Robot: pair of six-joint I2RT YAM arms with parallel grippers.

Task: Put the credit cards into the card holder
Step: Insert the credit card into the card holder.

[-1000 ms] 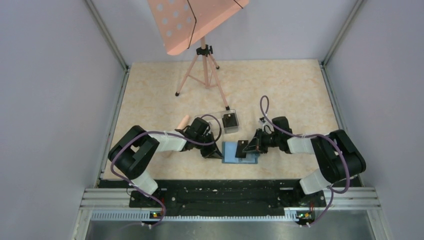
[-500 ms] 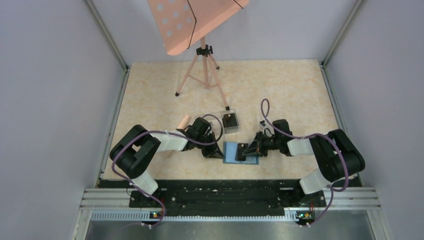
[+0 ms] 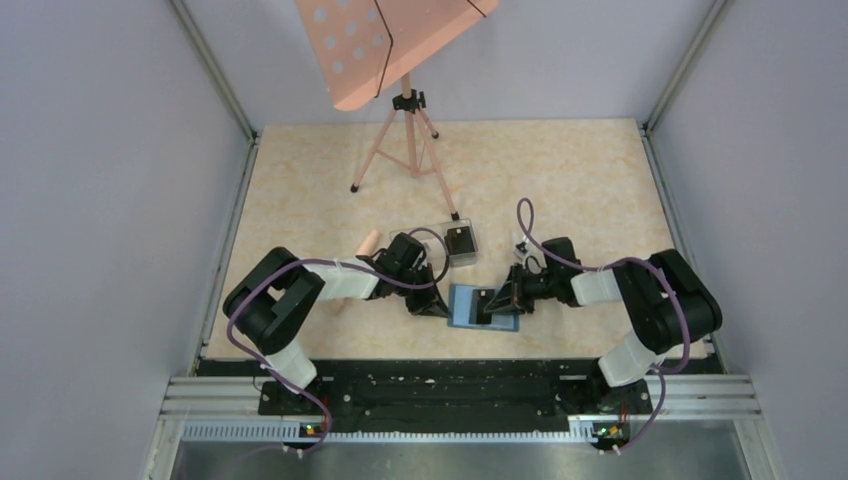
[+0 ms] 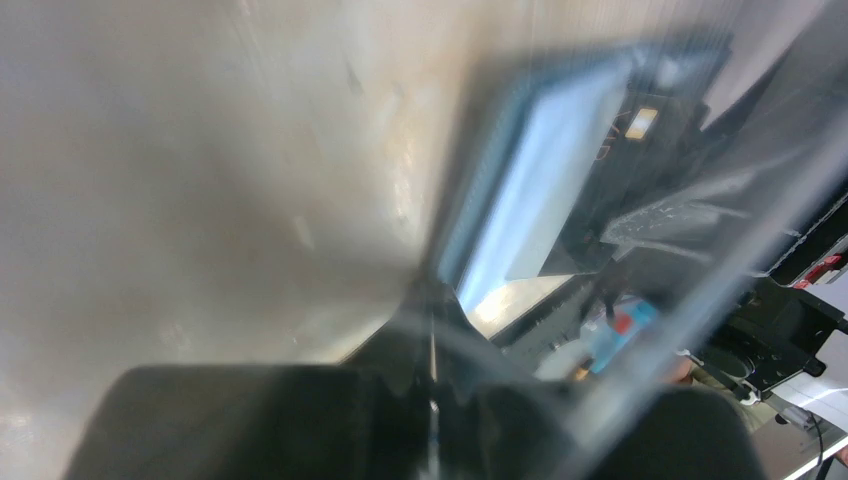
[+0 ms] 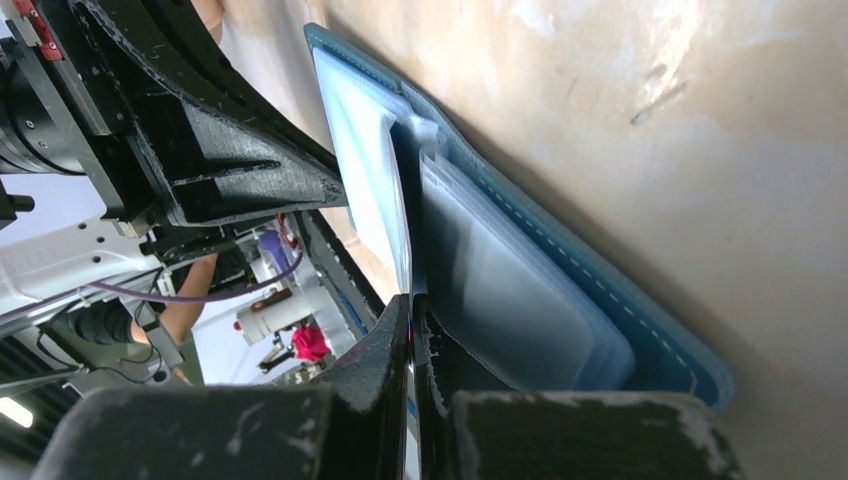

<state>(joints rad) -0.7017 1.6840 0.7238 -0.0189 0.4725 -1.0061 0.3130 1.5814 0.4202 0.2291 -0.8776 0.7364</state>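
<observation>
Wallet-type card holder (image 3: 462,311) lies open on the table (image 3: 590,190), between my two grippers. I have the right gripper (image 3: 497,298) pressed together on a thin black credit card (image 3: 486,299), which sits over the holder just ahead of its fingertips. From the right wrist the card is edge-on, only a dark line between the fingers (image 5: 372,358), so I can't read whether it is in a pocket. The left wrist view is blurred and half washed out by glare, but the card's gold chip (image 4: 640,124) shows beyond the tips. My left gripper (image 3: 432,303) is closed, tips at the holder's near edge. I can't tell if they pinch it or only press on it. Other credit cards (image 3: 460,240) are a dark stack in the clear box (image 3: 473,257), beyond the left gripper and apart from it. The music stand (image 3: 400,45) is far behind both, its top cut off.
</observation>
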